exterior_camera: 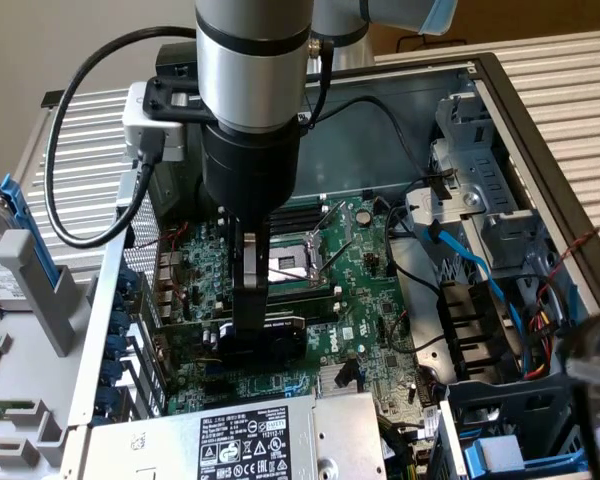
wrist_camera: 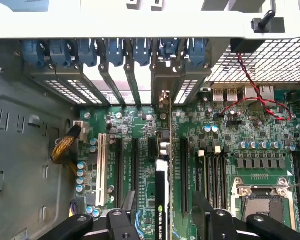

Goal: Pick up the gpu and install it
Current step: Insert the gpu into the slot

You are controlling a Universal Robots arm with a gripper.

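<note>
The gripper [wrist_camera: 162,220] stood with its jaws apart, one finger [wrist_camera: 122,212] on each side of the gpu [wrist_camera: 161,200] without clamping it. The card stood upright on edge in a slot of the motherboard [wrist_camera: 140,125], its far end reaching the blue-clipped bracket bays [wrist_camera: 140,50] at the case's rear wall.

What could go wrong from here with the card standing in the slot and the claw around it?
1. The gpu stands edge-on in a motherboard slot, between the open claw fingers; a sideways drift could lever it crooked.
2. Its silver bracket sits tight among the rear slot covers; it may not be fully seated there.
3. The red wire and the loose cables lie near the arm and could snag.
</note>
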